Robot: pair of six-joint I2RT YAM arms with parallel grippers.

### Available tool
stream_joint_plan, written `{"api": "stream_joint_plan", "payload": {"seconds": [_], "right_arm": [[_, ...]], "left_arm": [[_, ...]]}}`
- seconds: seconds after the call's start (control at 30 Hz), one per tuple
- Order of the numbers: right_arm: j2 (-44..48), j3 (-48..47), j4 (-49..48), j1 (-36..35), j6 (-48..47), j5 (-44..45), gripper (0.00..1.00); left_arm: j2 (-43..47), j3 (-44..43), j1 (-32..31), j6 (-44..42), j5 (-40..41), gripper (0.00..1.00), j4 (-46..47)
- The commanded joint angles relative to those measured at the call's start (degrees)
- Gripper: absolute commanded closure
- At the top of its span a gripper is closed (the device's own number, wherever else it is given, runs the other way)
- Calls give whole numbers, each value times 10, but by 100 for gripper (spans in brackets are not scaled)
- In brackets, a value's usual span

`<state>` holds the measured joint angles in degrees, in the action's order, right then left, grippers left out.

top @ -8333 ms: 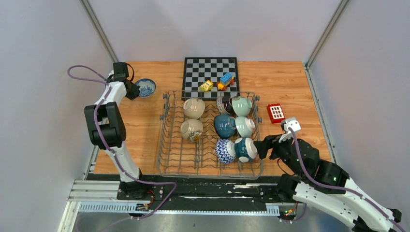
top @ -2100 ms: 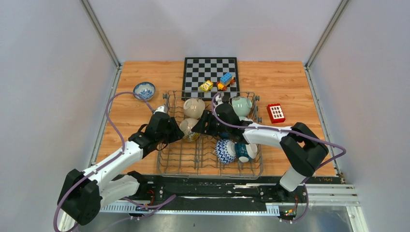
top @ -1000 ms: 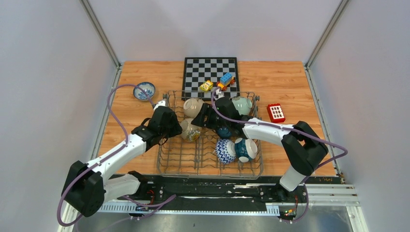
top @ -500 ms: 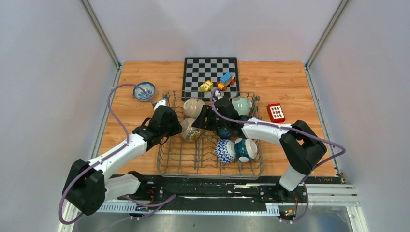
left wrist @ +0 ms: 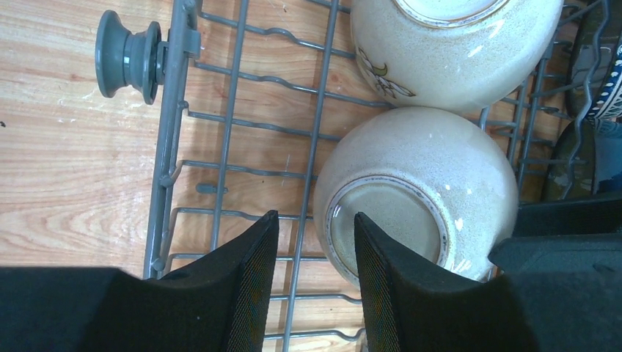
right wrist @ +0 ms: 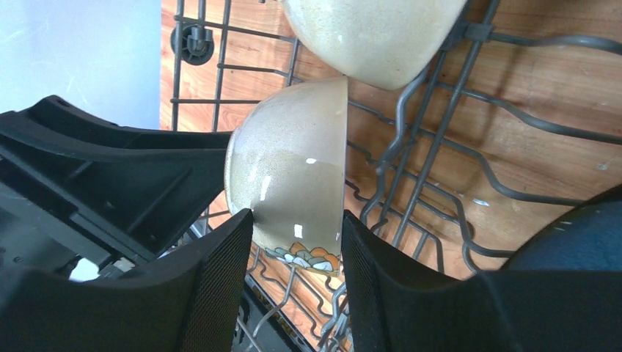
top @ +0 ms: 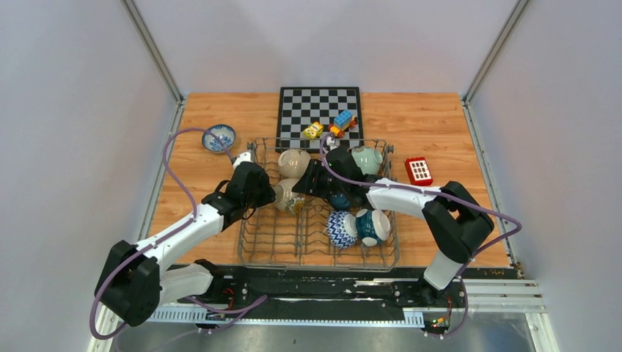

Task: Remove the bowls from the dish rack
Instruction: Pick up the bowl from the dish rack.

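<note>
1. I see the dish rack [top: 279, 246], a grey wire basket with rows of upright tines. It stands mid-way across the wooden table [top: 440, 117], just on the near side of the chessboard [top: 320, 106].
2. The flowered cream bowl [top: 287, 198] stands on edge in the rack's left half, foot to the left and mouth to the right. It is speckled cream and glossy, with an orange-and-white flower sprig on its wall and a brownish ring round the foot.
3. My right gripper [right wrist: 297, 216] has this bowl between its fingers. One pad lies by the curved outer wall and the other by the rim; the jaws are still closing on it, partway apart.
4. My left gripper [left wrist: 315, 220] is at the foot side with its jaws partly apart. One finger overlaps the foot ring; the other stands clear, with wire and wood showing beside it, so it grips nothing.
5. A second cream bowl [top: 293, 163] rests against the flowered one on its far side.
6. In the right half, a mint bowl [top: 367, 159] is at the far end. A dark teal bowl [top: 339, 202] is largely hidden under my right arm. A zigzag bowl [top: 339, 229] and a teal bowl [top: 372, 226] lie side by side nearer.
7. A blue-and-white bowl [top: 219, 136] sits upright on the table beyond the rack's far-left corner.
</note>
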<state>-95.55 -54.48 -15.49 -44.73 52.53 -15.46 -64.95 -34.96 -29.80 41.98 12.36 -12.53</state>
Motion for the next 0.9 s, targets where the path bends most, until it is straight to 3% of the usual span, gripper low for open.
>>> {"api": "stream_joint_plan", "payload": {"seconds": [0.0,0.53,0.87], "right_arm": [[-1,-4,-49,-1,10,-40,51],[-38,1,-115,-5,31,-100,59],[-56,8,-161,-5,54,-114,71]], "left_arm": [[-10,18,-3,-1,-9,55,-4],[-4,20,-3,-3,-4,55,-7],[7,22,-3,-6,2,55,-15]]}}
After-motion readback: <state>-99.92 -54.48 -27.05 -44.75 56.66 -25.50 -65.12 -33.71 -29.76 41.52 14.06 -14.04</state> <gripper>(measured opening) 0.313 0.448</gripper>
